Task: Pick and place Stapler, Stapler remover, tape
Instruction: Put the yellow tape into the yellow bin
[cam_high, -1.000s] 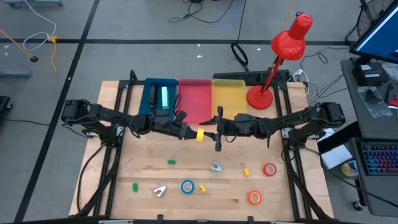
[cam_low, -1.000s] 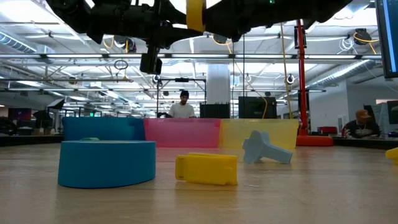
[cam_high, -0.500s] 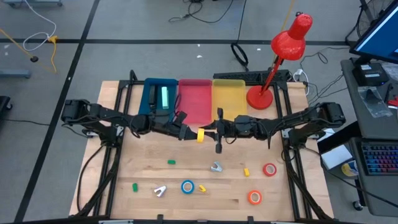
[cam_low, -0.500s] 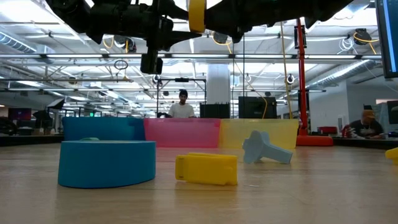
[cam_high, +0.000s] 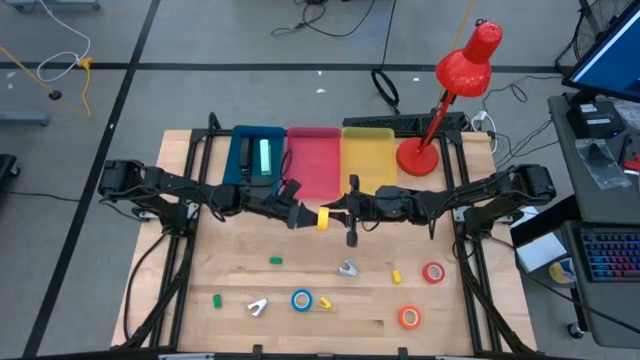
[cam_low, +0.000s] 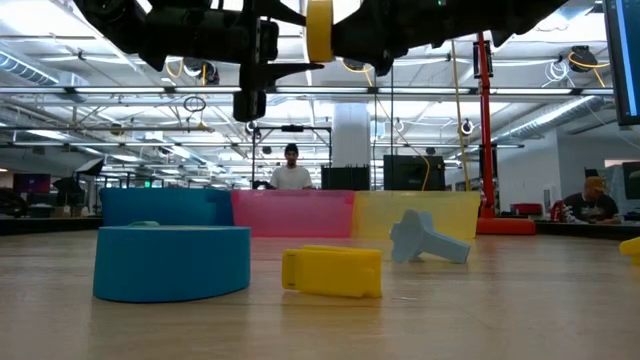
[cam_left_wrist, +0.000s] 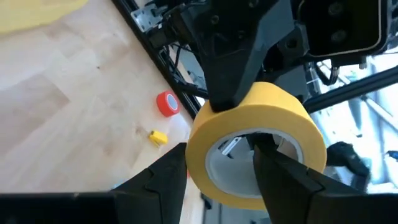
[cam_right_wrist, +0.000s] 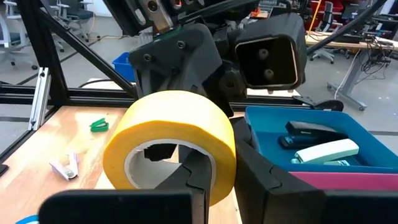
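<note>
Both arms meet mid-table, just in front of the pink bin (cam_high: 313, 160) and yellow bin (cam_high: 368, 157). The left gripper (cam_high: 306, 216) is opening to let go, and the right gripper (cam_high: 338, 214) pinches the wall of the yellow tape roll (cam_high: 322, 217), hanging well above the wooden table (cam_high: 230, 275). Blue tape (cam_low: 171, 262) sits below.

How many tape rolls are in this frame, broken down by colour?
yellow tape roll: 1 (held up between the arms)
blue tape roll: 1
red tape roll: 1
orange tape roll: 1
Total: 4
</note>
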